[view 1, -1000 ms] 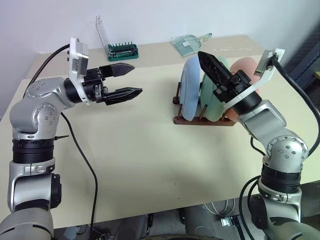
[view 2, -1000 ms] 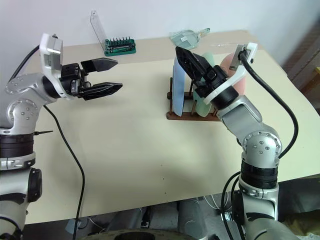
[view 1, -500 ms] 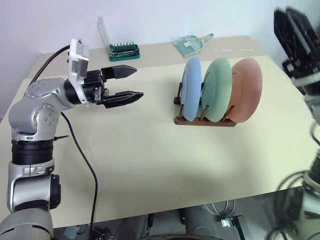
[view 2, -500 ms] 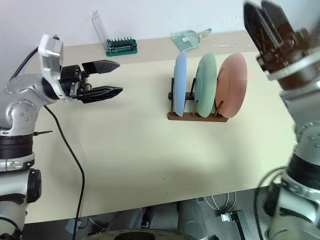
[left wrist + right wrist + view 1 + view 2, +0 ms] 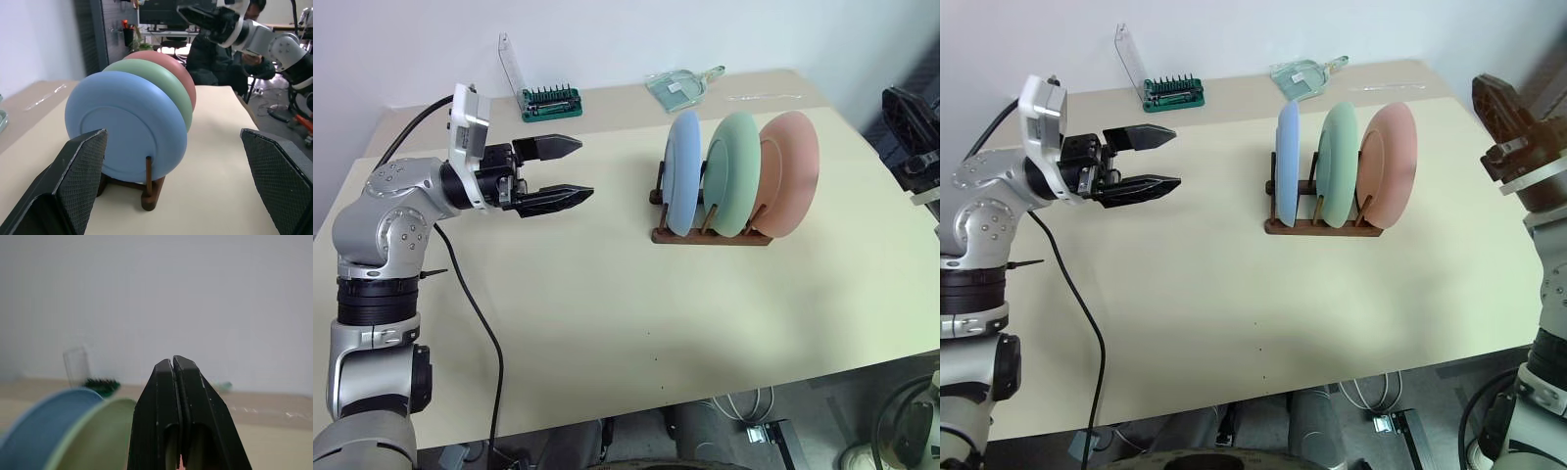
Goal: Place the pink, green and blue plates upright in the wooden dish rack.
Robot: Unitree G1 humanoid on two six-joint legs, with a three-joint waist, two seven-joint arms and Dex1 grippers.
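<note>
Left gripper [image 5: 570, 168] hangs over the table [image 5: 568, 294], fingers spread wide, empty, aimed at the rack from well off. Green bit holder [image 5: 548, 98] sits at the far edge. Wooden dish rack [image 5: 710, 235] holds all three upright: blue plate [image 5: 683, 173], green plate [image 5: 734, 172], pink plate [image 5: 793, 172], in that order. Right gripper [image 5: 1500, 103] is off past the table's right edge, clamped shut on nothing, probably clear of the pink plate.
</note>
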